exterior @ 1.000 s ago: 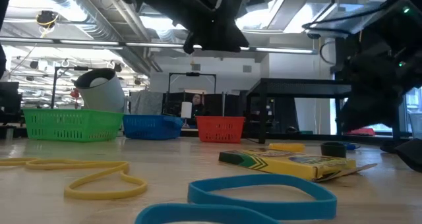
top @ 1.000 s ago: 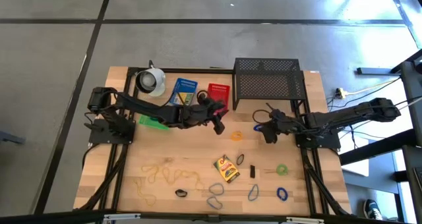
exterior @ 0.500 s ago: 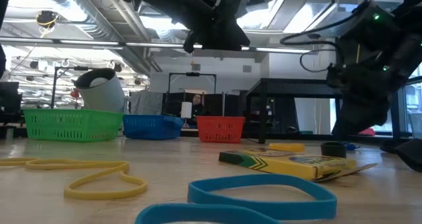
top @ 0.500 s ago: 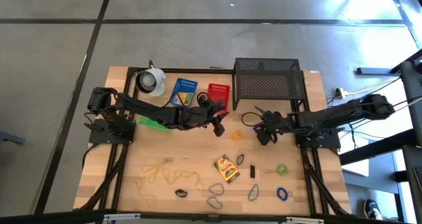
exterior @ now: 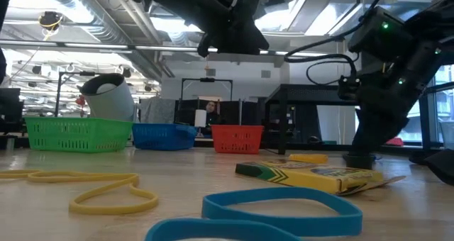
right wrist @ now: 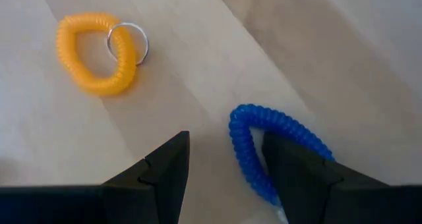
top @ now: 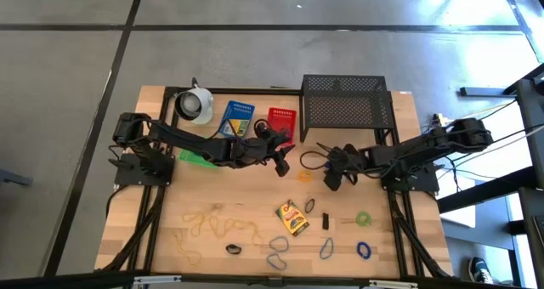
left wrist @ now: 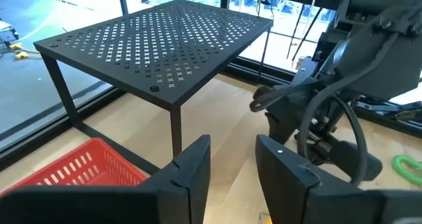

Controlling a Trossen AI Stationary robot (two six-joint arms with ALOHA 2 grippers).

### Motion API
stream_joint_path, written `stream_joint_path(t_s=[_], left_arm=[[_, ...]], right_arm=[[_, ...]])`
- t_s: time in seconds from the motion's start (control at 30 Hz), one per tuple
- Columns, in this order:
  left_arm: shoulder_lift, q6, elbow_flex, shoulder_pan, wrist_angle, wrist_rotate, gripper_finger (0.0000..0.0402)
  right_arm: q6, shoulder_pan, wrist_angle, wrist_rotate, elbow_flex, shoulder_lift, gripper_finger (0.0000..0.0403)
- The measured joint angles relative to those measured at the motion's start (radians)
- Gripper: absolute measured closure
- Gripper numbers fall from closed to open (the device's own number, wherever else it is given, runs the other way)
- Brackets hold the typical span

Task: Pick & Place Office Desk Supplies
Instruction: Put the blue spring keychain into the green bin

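Robotics lab in an open industrial hall — a wooden table (top: 170, 212) on grey concrete floor (top: 68, 85), exposed ceiling ducts (exterior: 106, 21) and strip lights above the table.

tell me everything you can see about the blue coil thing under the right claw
The blue coil is a spiral cord bent into a loop, plastic by the look of it, like a stretchy wrist keychain. It lies flat on the light wooden table, only partly in view. The right claw hangs open above it, one finger covering part of it. An orange coil with a metal ring lies apart from it.
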Motion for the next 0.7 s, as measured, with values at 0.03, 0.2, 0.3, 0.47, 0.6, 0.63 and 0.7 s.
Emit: stream_joint_path(t_s=[0.03,0.2,0.3,0.47,0.6,0.63,0.7], left_arm=[[0.0,0.0,0.0,-0.002,0.0,0.0,0.0288],[0.0,0.001,0.0,-0.01,0.0,0.0,0.029],[0.0,0.002,0.0,-0.013,0.0,0.003,0.0288],[0.0,0.002,0.0,-0.016,0.0,0.003,0.029],[0.0,0.002,0.0,-0.023,0.0,0.003,0.0293],[0.0,0.002,0.0,-0.024,0.0,0.003,0.0293],[0.0,0.002,0.0,-0.03,0.0,0.003,0.0294]], right_arm=[[-0.022,0.001,0.009,0.026,0.0,0.01,0.0201],[-0.073,-0.001,0.064,0.07,-0.006,0.023,0.0201],[-0.067,-0.004,0.084,0.045,-0.007,0.023,0.0201],[-0.036,-0.003,0.077,0.052,-0.007,0.023,0.0203],[-0.039,-0.003,0.069,0.034,-0.006,0.023,0.0229],[-0.039,-0.003,0.067,0.036,-0.006,0.023,0.024],[-0.039,-0.002,0.066,0.054,-0.006,0.023,0.027]])
